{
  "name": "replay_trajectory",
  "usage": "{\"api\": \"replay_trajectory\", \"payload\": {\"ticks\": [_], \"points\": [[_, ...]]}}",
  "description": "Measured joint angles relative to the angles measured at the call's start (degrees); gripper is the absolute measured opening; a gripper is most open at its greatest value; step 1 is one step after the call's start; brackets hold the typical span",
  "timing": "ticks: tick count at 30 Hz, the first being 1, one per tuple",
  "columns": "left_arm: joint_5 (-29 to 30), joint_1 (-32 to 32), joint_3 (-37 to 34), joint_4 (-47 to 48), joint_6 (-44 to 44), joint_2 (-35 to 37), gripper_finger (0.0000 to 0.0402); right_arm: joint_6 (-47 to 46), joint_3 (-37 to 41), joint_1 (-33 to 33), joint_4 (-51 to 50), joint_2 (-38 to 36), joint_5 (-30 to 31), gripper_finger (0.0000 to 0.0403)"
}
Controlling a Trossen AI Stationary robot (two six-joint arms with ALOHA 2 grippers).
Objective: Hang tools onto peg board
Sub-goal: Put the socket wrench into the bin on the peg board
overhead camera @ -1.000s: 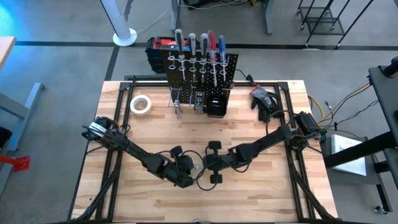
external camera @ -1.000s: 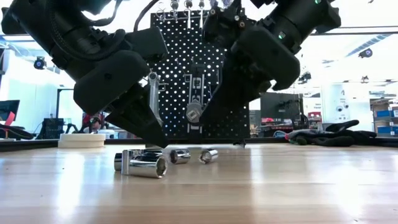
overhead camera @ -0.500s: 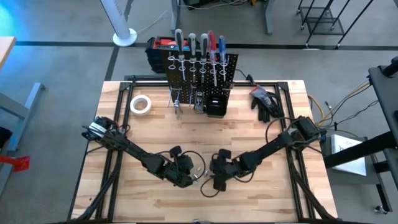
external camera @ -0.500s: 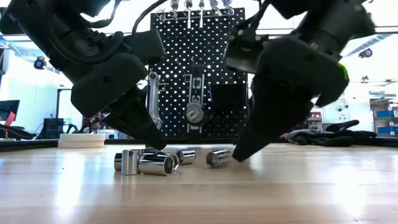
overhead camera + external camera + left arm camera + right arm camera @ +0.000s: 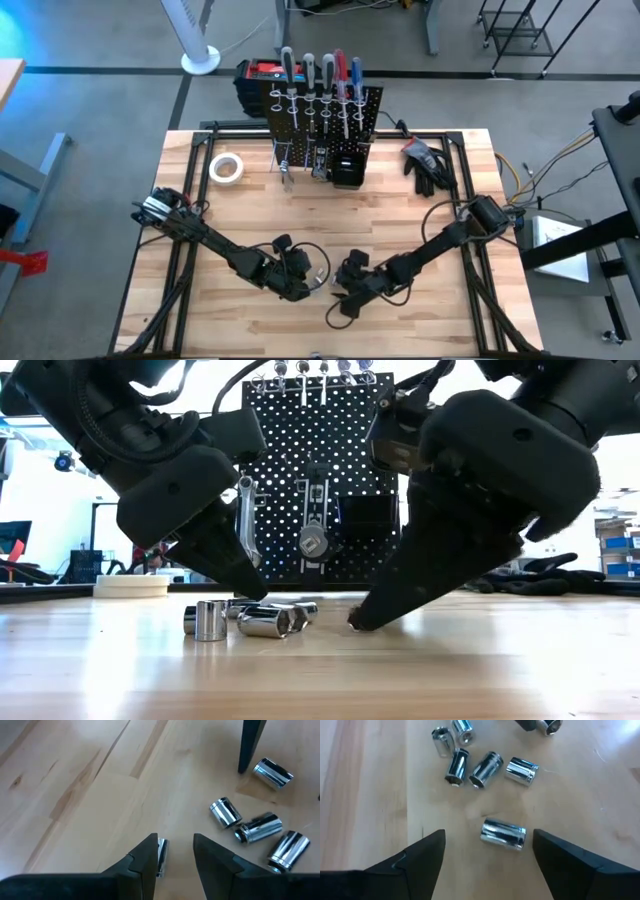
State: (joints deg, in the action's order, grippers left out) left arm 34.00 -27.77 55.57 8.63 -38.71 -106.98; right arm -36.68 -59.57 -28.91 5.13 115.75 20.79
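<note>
Several small silver sockets (image 5: 470,762) lie on their sides on the wooden table, between my two grippers. My right gripper (image 5: 489,837) hangs low over the table's near middle, open wide. One socket (image 5: 504,834) lies on the wood between its fingers, touched by neither. My left gripper (image 5: 175,840) is just to the left of the cluster (image 5: 255,827), pointing slantwise down, with bare wood showing in the gap between its fingers. The peg board (image 5: 325,110) stands upright at the far edge. It carries screwdrivers (image 5: 320,70), a hanging wrench (image 5: 245,520) and a small black bin (image 5: 348,170). My left gripper has a small silver socket (image 5: 161,856) against the inner side of one finger (image 5: 145,862). The finger hides most of it. I cannot tell whether it is touched or merely lies on the table under the fingers.
A white tape roll (image 5: 227,167) lies at the far left of the table. Black gloves (image 5: 425,160) lie at the far right. A black-and-red case (image 5: 258,80) stands behind the peg board. Bare wood stretches along the near edge and both sides.
My right gripper has gone toward the table's near edge and down, close to the wood. It has rolled about its own axis and opened wide, and now straddles one socket. My left gripper has kept still.
</note>
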Motion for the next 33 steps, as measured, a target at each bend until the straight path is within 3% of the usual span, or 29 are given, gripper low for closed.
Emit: {"api": "replay_trajectory", "payload": {"ticks": [7, 14, 24, 33], "points": [[0.0, 0.0, 0.0, 0.4, -0.4, 0.0, 0.0114, -4.7, -0.3, -0.5, -4.8, 0.3, 1.0, 0.0236], [0.0, 0.0, 0.0, 0.4, -0.6, 0.0, 0.0114, -3.4, -0.2, -1.1, -7.2, 0.1, 2.2, 0.0084], [-0.1, 0.0, 0.0, 0.6, -0.6, 0.0, 0.0114, 4.2, 0.5, -1.1, -10.2, -4.4, 3.1, 0.0080], [-3.1, 0.0, 0.0, -0.4, 0.5, 1.7, 0.0114, 15.3, 0.1, 5.3, -22.1, -16.3, 13.3, 0.0080]]}}
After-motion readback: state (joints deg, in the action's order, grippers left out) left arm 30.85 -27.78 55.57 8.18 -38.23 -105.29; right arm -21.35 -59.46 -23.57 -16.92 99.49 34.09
